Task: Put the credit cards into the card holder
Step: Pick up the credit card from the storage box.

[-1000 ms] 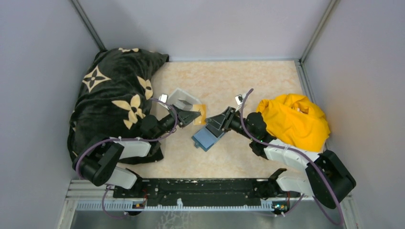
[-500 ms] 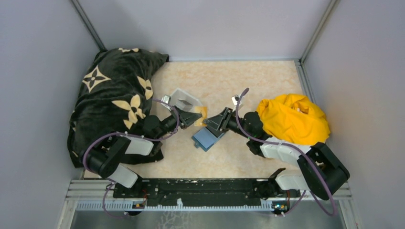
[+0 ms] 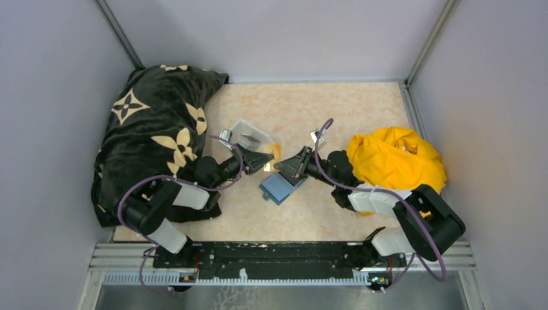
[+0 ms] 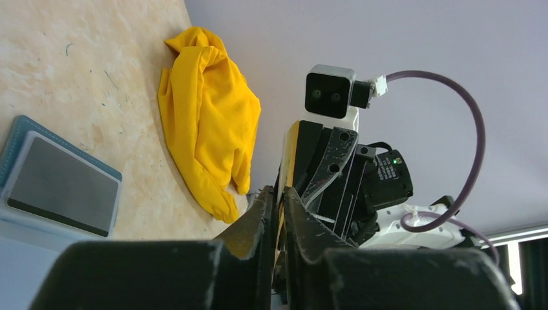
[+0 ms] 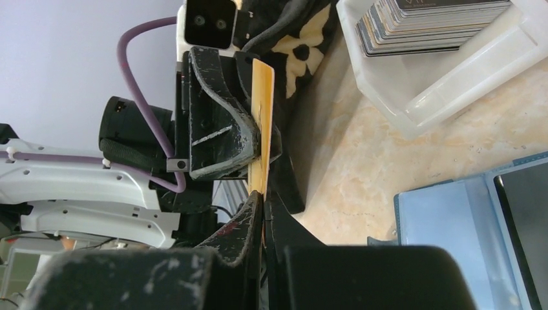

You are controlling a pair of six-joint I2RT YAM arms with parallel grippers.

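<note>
Top external view: your two grippers are meeting tip to tip over the middle of the table (image 3: 336, 106). The left gripper (image 3: 262, 161) is coming in from 9 o'clock and the right gripper (image 3: 282, 166) from 3 o'clock. Both are at the same yellow card (image 3: 272, 153), which is held flat between them. Your left jaws are opening on one end and your right jaws are clamping the other, so only the right is gripping it.

The card holder (image 3: 279, 187) is lying flat on the table at 6 o'clock of the pinch, just beside your right fingers, with a grey card (image 5: 525, 213) showing on its face. I cannot tell whether that card is sitting in a slot or just resting on top.

Watch your edges. At 11 o'clock the clear tray (image 3: 247, 134) is sitting near your left wrist, with a stack of cards (image 5: 433, 22) inside it. At 9 o'clock the black blanket (image 3: 155, 129) is crowding your left arm and running up into the far left corner. At 3 o'clock the yellow cloth (image 3: 395, 161) is bunching against your right arm. Your open room is lying at 12 o'clock, where bare table is running to the far wall, and at 6 o'clock, past the holder towards the bases.

The surface is showing a pale marbled beige, and plain grey walls (image 3: 58, 77) are boxing it in on three sides.
</note>
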